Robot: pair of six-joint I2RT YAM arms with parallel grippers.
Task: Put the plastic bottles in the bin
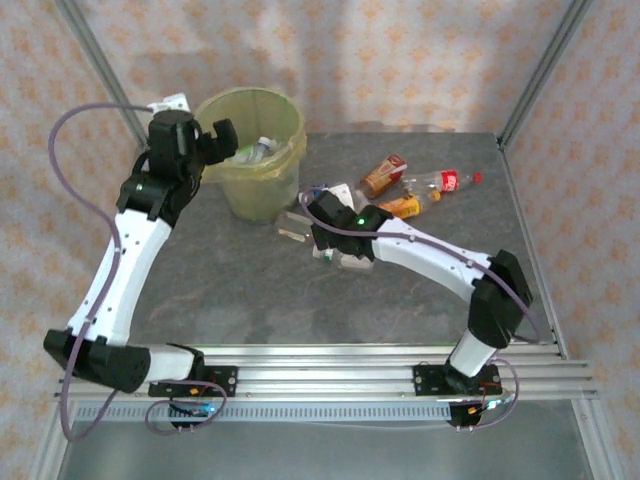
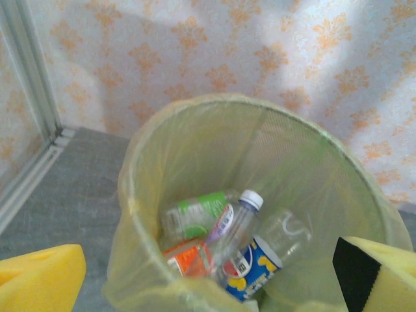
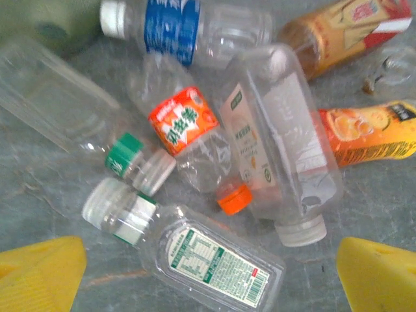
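Yellow fingers (image 2: 39,276) of left gripper (image 2: 208,279) stand apart over the bin (image 2: 195,110), bottles (image 2: 195,218) lying inside, below them. We log right gripper (image 3: 211,279) spread wide above loose bottles (image 3: 260,149) on table (image 3: 26,195).

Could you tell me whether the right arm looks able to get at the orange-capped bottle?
Probably yes: the right gripper hangs open above the orange-capped bottle, though a white-capped bottle lies close beside it.
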